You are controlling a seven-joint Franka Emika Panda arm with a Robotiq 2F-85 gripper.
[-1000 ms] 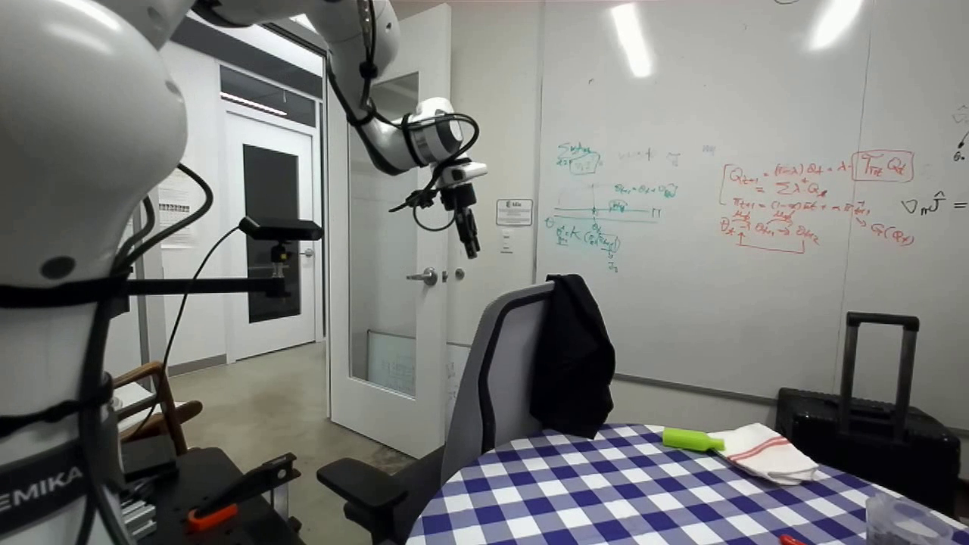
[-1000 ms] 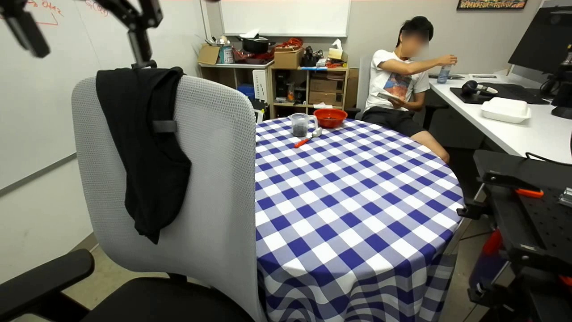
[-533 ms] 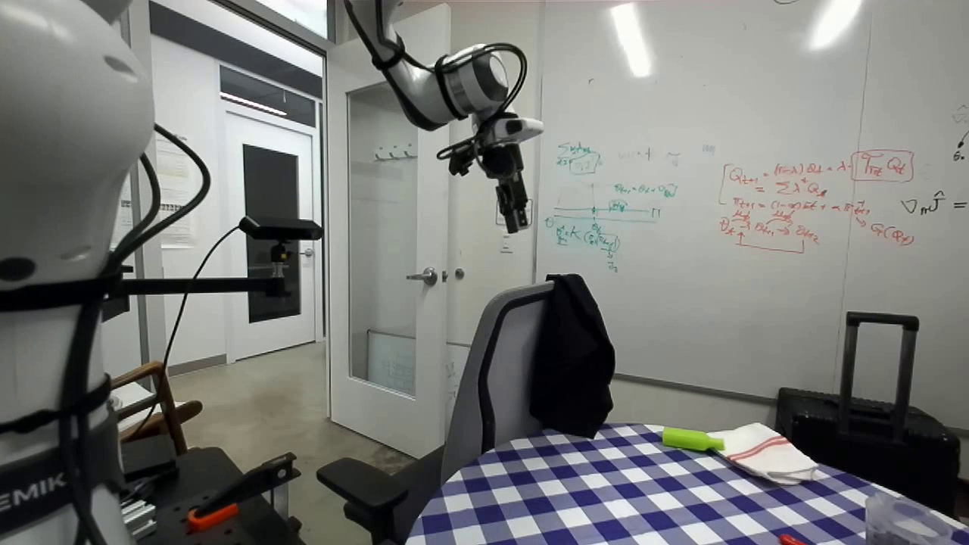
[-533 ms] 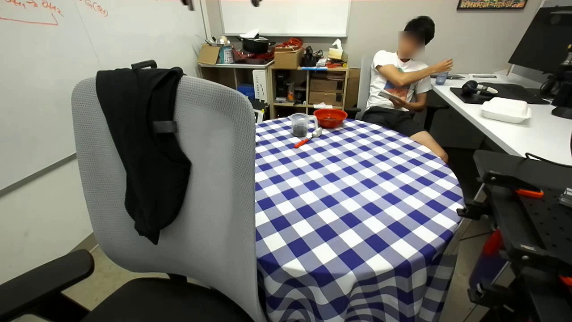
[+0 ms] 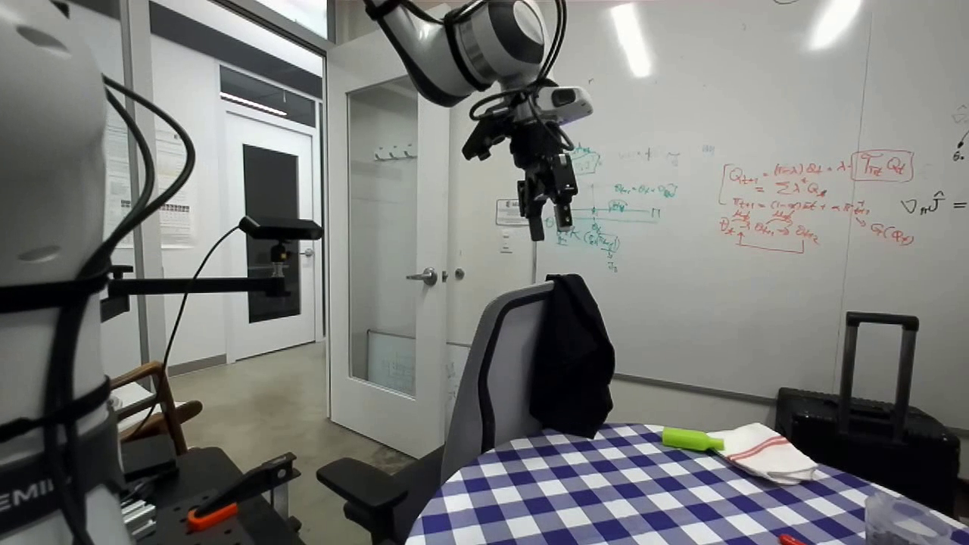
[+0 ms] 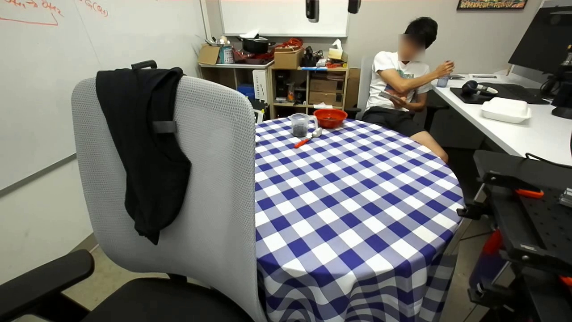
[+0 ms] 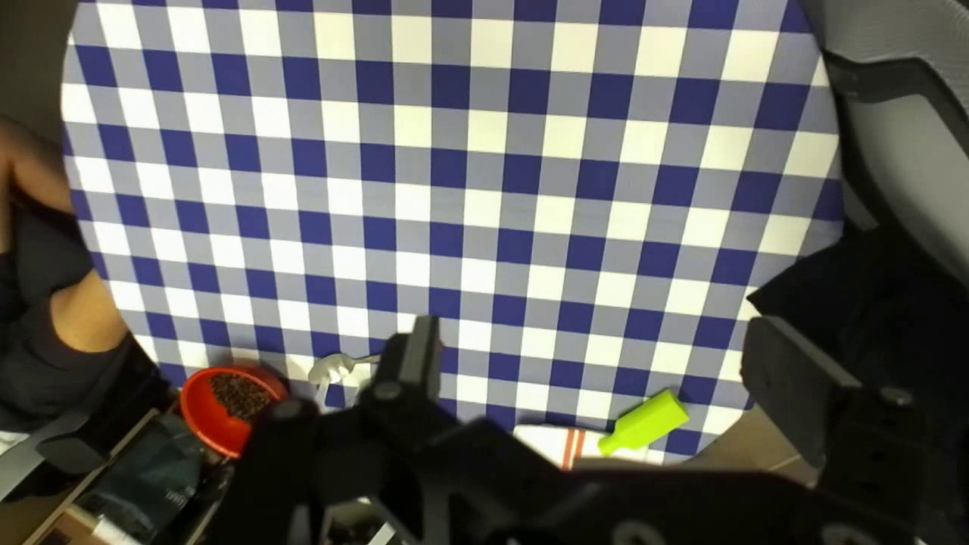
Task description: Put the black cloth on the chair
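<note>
Here, black cloth [image 5: 573,359] hangs over the grey chair back.

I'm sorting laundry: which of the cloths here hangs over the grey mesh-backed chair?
The black cloth, draped over the top of the grey mesh chair back. The white cloth with red stripes lies on the blue-and-white checked tablecloth instead.

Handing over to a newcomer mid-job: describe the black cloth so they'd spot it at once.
Find the blue checked tablecloth, then the unoccupied grey chair beside it. The black cloth drapes over that chair's top edge. Unlike the checked tablecloth and striped white towel, it is black.
</note>
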